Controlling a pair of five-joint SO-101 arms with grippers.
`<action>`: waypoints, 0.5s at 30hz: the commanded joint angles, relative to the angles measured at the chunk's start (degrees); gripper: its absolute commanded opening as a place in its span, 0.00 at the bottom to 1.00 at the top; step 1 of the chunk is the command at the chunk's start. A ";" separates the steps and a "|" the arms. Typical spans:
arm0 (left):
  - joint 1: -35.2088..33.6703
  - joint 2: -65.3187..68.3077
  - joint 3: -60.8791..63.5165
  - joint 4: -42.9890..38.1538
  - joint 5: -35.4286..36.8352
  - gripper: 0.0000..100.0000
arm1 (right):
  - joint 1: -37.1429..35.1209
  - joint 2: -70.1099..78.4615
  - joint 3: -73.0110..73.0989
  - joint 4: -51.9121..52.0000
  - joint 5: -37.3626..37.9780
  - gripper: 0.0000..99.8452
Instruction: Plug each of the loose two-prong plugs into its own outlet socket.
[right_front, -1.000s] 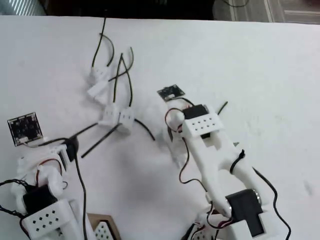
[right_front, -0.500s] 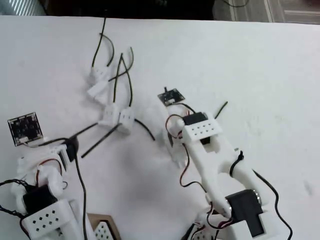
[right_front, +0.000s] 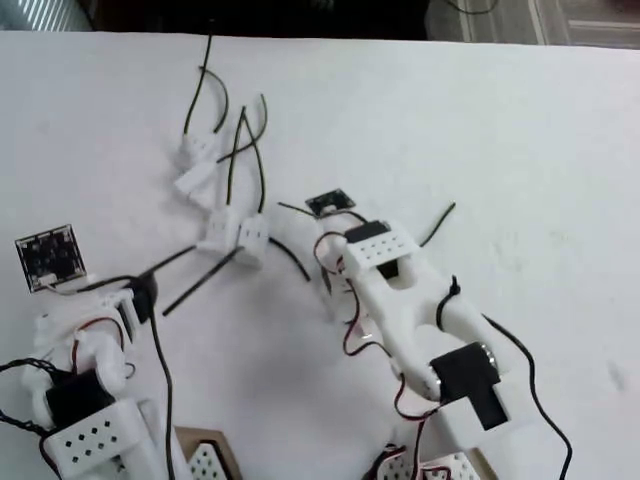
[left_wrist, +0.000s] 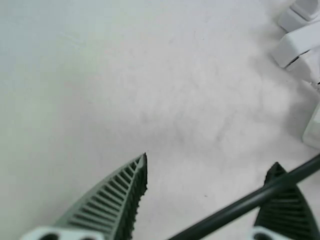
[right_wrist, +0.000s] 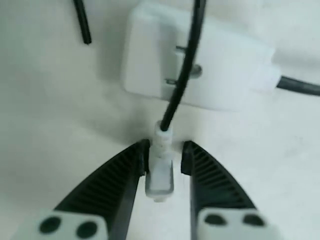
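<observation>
Plug (right_wrist: 160, 172) sits lengthwise, pinched between my right gripper's (right_wrist: 164, 146) fingers, cord end pointing at the outlet socket (right_wrist: 200, 65). My left gripper (left_wrist: 210, 161) is spread wide.

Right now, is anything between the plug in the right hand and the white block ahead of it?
Nothing lies on the table between them. But the plug trails its black cord across the white block, over its metal contacts.

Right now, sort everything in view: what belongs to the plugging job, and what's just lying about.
Job:
white plug, held in the right pincer
outlet block facing it
corded white blocks mid-table
two more blocks farther back

Lying about:
brown panel by the arm bases
</observation>
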 joint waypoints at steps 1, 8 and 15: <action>-0.13 -0.40 -0.35 -0.70 -0.62 0.36 | -0.40 -3.03 -1.32 0.04 -0.35 0.02; -0.13 -0.40 -0.35 -0.70 -0.62 0.36 | -0.40 -6.64 -1.41 4.70 -0.70 0.11; -0.13 -0.40 -0.35 -0.70 -0.62 0.36 | -0.57 -6.64 -1.14 4.79 -0.53 0.11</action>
